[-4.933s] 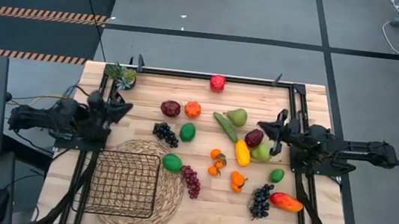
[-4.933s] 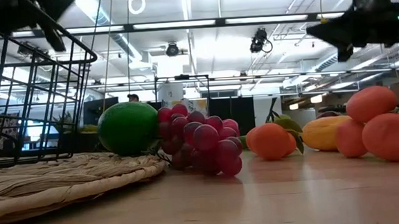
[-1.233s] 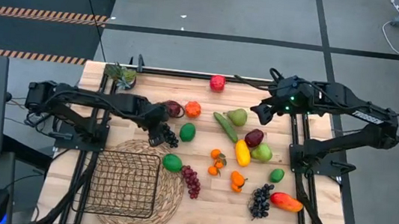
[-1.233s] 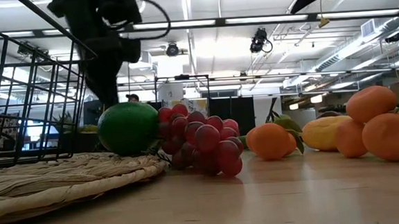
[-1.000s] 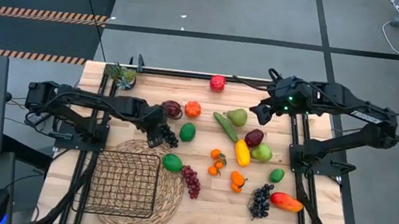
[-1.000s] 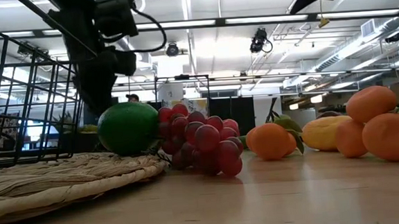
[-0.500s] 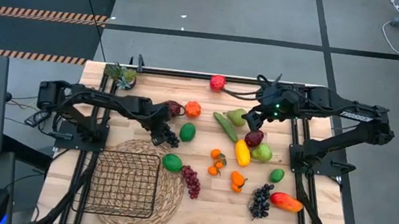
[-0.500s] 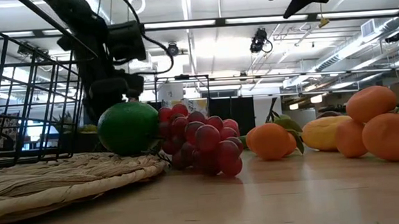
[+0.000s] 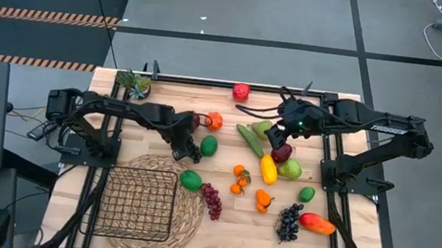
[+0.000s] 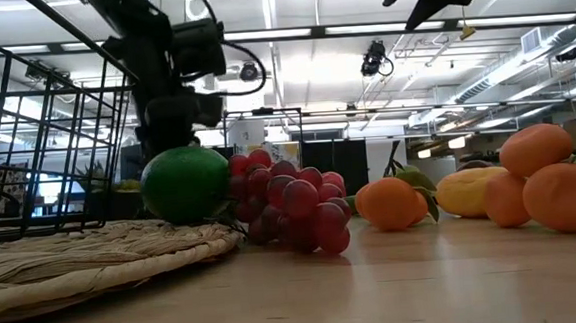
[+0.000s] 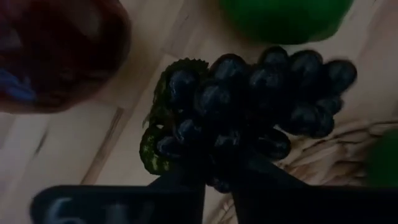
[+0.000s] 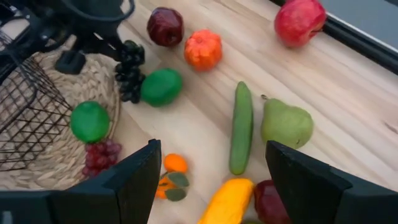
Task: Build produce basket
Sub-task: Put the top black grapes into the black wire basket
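Note:
The dark grapes (image 11: 249,106) hang just above the wooden table beside the woven mat. My left gripper (image 9: 188,146) stands over them, shut on the bunch. The black wire basket (image 9: 103,202) rests on the mat at the near left. A green lime (image 9: 208,145), a dark red apple (image 11: 56,50) and an orange (image 9: 215,121) lie close around the grapes. My right gripper (image 12: 212,149) hangs open above the cucumber (image 12: 241,127) and pear (image 12: 286,123), touching nothing. My left gripper pinches the grape bunch at its edge (image 11: 217,180), near the green leaf (image 11: 152,140), between its two fingers. The fingers come from above, pointing down. The bunch is lifted off the table.
More produce is spread over the table's middle and right: red grapes (image 9: 212,200), a second lime (image 9: 190,180), yellow squash (image 9: 268,169), small oranges (image 9: 240,179), a mango (image 9: 317,223), another dark bunch (image 9: 288,222). A red apple (image 9: 241,91) and a potted plant (image 9: 135,83) stand at the far edge.
My left gripper has moved a little toward the table's right edge and now stands over the dark grapes. My right gripper has moved a little toward the table's left and is now above the pear and cucumber.

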`<action>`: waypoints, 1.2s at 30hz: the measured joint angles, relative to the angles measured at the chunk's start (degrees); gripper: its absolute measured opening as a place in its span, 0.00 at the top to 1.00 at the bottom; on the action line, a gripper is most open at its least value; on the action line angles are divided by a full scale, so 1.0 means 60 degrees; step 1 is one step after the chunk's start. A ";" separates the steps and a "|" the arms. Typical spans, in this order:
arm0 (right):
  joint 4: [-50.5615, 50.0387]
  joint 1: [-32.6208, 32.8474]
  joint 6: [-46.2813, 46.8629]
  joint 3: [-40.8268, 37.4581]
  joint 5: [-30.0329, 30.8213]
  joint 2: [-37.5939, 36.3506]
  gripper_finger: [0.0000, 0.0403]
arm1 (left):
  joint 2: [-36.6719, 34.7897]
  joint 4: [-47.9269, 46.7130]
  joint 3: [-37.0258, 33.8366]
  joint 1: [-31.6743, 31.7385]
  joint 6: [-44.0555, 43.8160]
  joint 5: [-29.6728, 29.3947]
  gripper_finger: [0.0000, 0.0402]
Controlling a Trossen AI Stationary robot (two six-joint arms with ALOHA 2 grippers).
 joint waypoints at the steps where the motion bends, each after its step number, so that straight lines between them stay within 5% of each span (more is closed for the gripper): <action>1: -0.0045 0.0003 -0.0007 0.0000 0.0037 -0.0009 0.27 | 0.0000 -0.0162 0.0152 0.0007 0.0007 -0.0003 0.91; 9: -0.0090 0.0004 -0.0325 0.0000 0.0324 -0.0016 0.29 | -0.0004 -0.2255 0.1708 0.0003 0.0043 0.0477 0.94; 25: -0.0058 -0.0015 -0.0540 0.0000 0.1536 -0.0016 0.32 | -0.0739 -0.6672 0.6924 -0.0730 -0.1062 0.0399 0.92; 36: 0.0306 -0.0243 -0.1031 0.0000 0.1748 -0.0014 0.32 | -0.1653 -0.7951 0.7309 -0.3045 -0.2725 0.0074 0.91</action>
